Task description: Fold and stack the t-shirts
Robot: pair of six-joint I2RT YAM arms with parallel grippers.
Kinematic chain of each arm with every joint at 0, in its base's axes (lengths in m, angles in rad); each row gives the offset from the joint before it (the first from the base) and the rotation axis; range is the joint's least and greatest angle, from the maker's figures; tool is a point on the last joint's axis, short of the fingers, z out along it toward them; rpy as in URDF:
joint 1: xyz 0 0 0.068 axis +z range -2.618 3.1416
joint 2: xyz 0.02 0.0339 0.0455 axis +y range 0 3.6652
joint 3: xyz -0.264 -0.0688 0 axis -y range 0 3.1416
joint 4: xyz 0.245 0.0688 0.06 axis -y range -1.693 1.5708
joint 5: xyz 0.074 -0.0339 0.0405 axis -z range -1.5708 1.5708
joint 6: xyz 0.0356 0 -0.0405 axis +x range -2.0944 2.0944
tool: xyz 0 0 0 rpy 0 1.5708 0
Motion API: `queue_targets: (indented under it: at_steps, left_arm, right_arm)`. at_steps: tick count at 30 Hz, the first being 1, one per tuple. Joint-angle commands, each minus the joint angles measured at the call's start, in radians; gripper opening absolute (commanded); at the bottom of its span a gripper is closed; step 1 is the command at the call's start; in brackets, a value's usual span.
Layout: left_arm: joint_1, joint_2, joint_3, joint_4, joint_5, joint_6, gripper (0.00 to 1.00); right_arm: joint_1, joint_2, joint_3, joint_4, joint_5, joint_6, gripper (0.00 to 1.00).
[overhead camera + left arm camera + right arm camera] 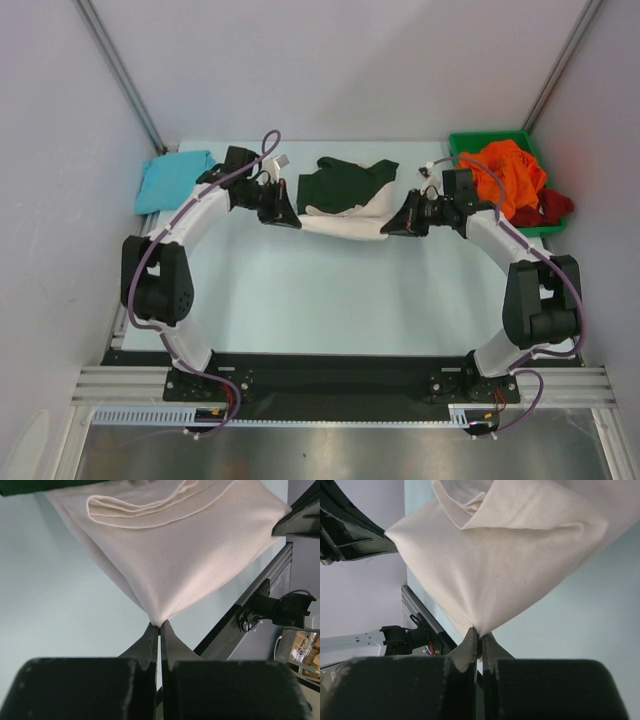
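The left gripper and right gripper each pinched a corner of the cream shirt tightly. Its folds hid the front from us.

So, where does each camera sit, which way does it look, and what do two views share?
Top external: above and behind the bases, looking down at the table; both arms whole, left gripper and right gripper.
Left wrist: on the left arm, looking along its own shut fingers at the cream t-shirt.
Right wrist: likewise on the right arm, own fingers shut.
Shared: both wrist views show the cream t-shirt pinched at a corner.
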Motion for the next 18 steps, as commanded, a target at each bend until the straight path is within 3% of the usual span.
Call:
queue_targets:
  at_steps: [1,7,18]
  left_arm:
    - [-0.001,-0.098,-0.019,-0.015,-0.011,0.038,0.0]
    - [-0.006,-0.181,-0.043,-0.013,-0.011,0.03,0.0]
    - [-0.006,-0.154,-0.04,0.004,-0.023,0.022,0.0]
  right_arm:
    - [-0.017,-0.018,0.124,-0.104,-0.052,-0.069,0.0]
    - [-0.015,-0.035,0.235,-0.248,-0.077,-0.127,0.0]
    - [0.016,-0.126,0.093,-0.239,-0.06,-0.13,0.0]
